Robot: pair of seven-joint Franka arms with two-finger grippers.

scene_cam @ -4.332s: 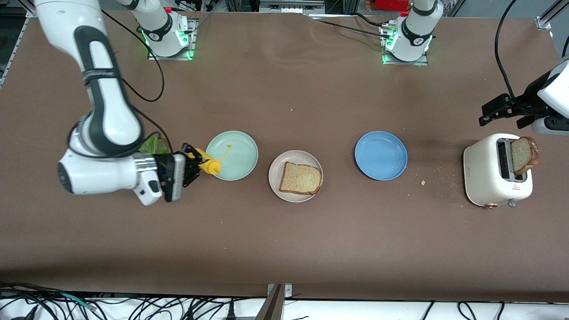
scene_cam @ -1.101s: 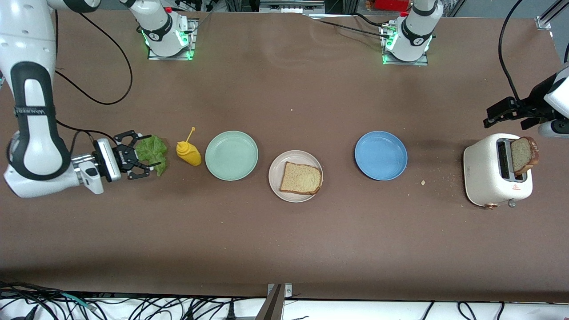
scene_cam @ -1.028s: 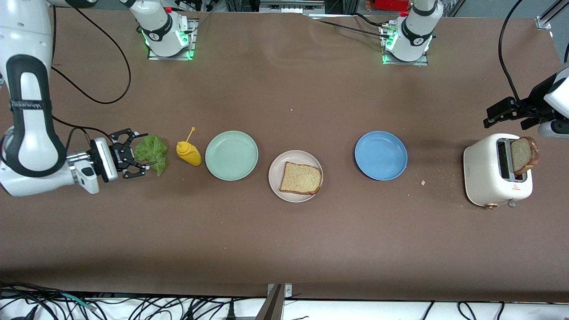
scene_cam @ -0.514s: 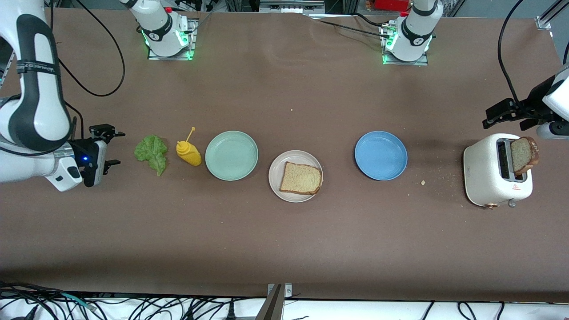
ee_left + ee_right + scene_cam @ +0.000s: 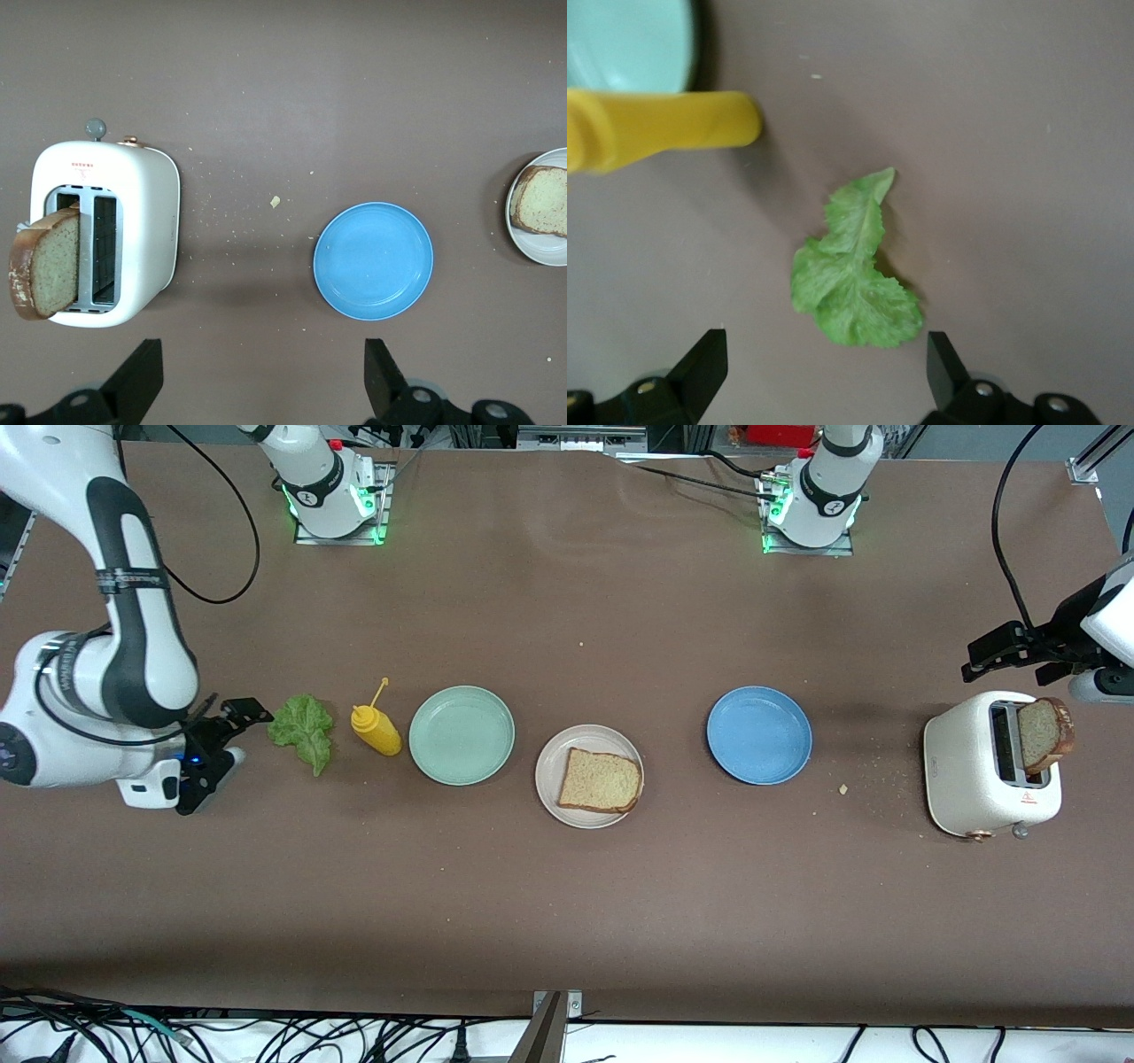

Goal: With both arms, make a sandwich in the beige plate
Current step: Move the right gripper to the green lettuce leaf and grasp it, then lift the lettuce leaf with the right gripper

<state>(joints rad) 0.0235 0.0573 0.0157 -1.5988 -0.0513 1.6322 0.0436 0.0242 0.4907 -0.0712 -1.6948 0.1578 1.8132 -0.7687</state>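
The right end effector (image 5: 232, 728) hangs low at the left middle of the front view, its fingers spread apart and empty, just beside the lettuce leaf (image 5: 303, 731) lying flat on the worktop (image 5: 567, 903). In the right wrist view that leaf (image 5: 852, 279) sits between the two open fingertips, with the yellow mustard bottle (image 5: 660, 127) in the upper left corner. This looks like the lettuce pick-up step: the next move calls for lowering over the leaf and pinching it without crushing the ruffle, then carrying it to the beige plate (image 5: 560, 810) at frame centre, where one bread slice (image 5: 601, 780) already lies. The left end effector (image 5: 1014, 646), jaws also apart and empty, waits at the right edge above the toaster (image 5: 970, 779). The front and left wrist views show both toaster slots, the second slice (image 5: 46, 274) leaning out of one, and the blue plate (image 5: 373, 260).
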